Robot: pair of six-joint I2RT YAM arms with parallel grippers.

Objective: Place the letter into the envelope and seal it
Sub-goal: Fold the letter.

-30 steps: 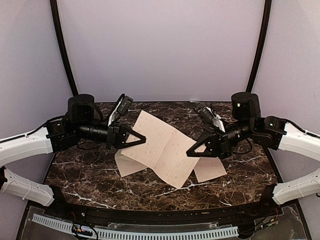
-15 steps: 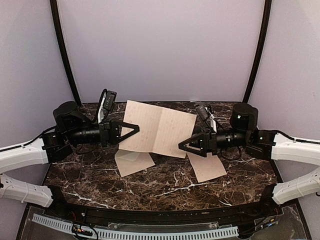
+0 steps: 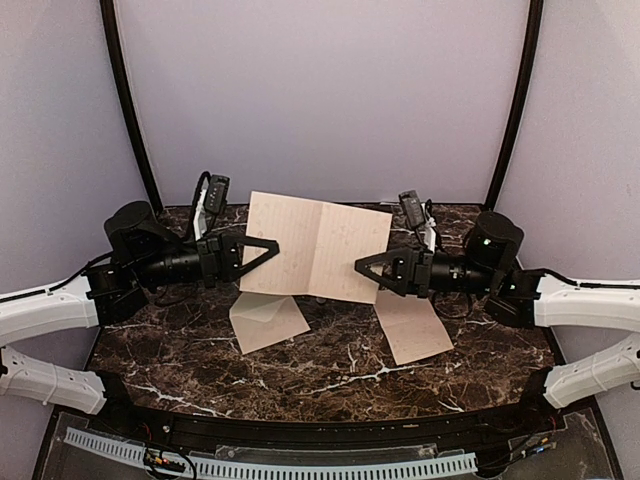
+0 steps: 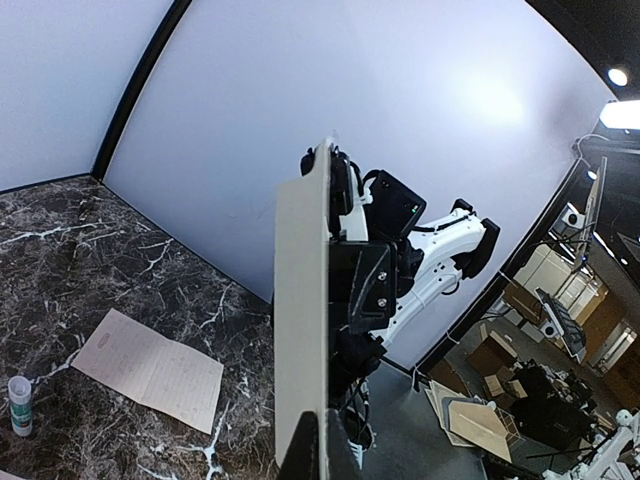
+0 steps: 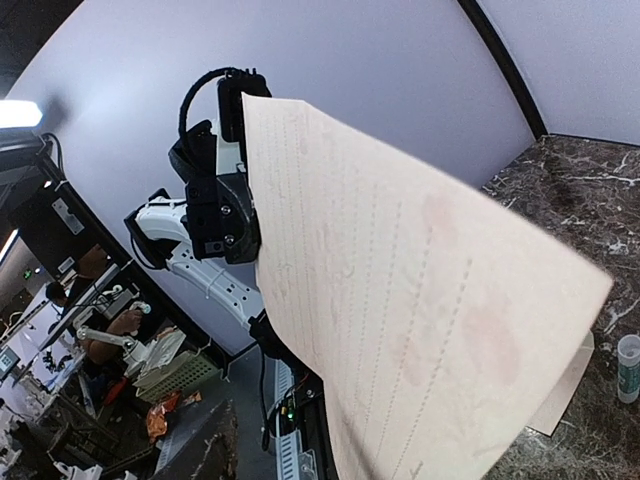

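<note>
The letter (image 3: 318, 245) hangs upright over the table's (image 3: 330, 385) far half, long axis left-right. The left tool (image 3: 273, 244) pinches its left edge. The right tool (image 3: 362, 267) meets its right edge, grip unclear. The envelope (image 3: 268, 322) lies below, nearer the left tool.

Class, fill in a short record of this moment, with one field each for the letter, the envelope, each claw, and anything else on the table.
Letter: large tan-cream paper sheet with faint lines, held upright above the table, creased down its middle
Envelope: small cream paper envelope, flat on the dark marble table below the sheet
Left claw: shut on the sheet's left edge
Right claw: at the sheet's right edge; grip cannot be told
Other: second flat tan paper sheet towards the table's right; small white tube
</note>
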